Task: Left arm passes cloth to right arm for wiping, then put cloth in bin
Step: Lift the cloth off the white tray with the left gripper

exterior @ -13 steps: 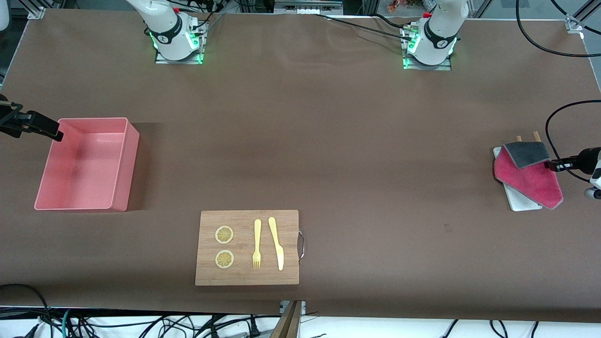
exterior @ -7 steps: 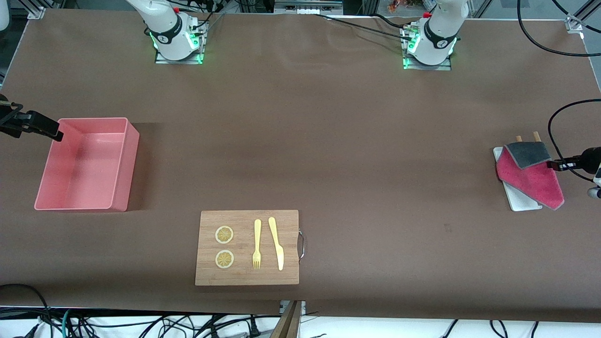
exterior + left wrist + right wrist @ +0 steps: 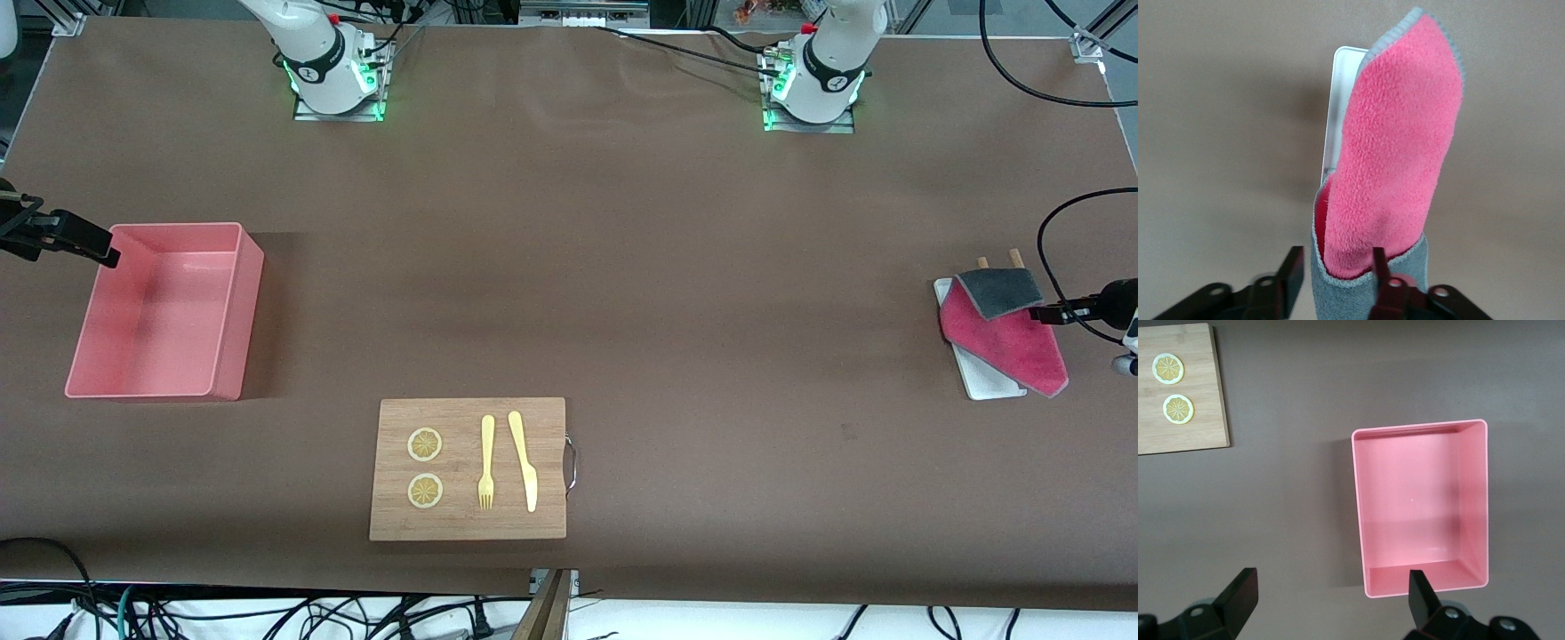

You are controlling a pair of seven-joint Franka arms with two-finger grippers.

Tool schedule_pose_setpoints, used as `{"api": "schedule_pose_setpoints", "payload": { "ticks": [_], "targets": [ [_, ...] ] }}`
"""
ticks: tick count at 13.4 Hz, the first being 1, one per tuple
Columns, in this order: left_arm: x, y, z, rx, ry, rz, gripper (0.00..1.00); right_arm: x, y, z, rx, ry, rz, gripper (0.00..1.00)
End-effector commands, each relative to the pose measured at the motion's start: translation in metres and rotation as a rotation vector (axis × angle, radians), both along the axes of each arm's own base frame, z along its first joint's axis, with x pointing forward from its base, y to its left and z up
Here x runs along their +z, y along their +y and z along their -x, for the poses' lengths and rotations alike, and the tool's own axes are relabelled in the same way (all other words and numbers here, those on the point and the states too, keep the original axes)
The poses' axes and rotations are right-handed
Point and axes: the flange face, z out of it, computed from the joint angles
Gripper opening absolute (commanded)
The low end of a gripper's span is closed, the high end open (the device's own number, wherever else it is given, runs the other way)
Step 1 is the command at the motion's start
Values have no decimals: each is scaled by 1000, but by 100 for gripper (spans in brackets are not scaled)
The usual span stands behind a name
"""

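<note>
Where visible, left pincer (image 3: 1331, 273) astride cloth (image 3: 1395, 153)

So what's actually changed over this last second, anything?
Very little. The cloth on the white tray settled a touch toward the left arm's end of the table, where the left gripper has its jaws around the folded edge. The right gripper stayed open over the bin; the cutting board did not move.
</note>
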Motion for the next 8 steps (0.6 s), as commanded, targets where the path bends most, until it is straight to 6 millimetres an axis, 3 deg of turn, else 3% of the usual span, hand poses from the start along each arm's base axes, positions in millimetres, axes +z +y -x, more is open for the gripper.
{"api": "schedule_pose_setpoints", "payload": {
  "ticks": [1, 3, 8],
  "targets": [
    [2, 1, -2, -21, -2, 3, 13, 5, 2, 0, -2, -4, -16, 100],
    [2, 1, -2, -23, -1, 0, 6, 5, 2, 0, -2, -4, -16, 100],
    [1, -2, -3, -25, -1, 0, 0, 5, 2, 0, -2, -4, -16, 100]
  ]
}}
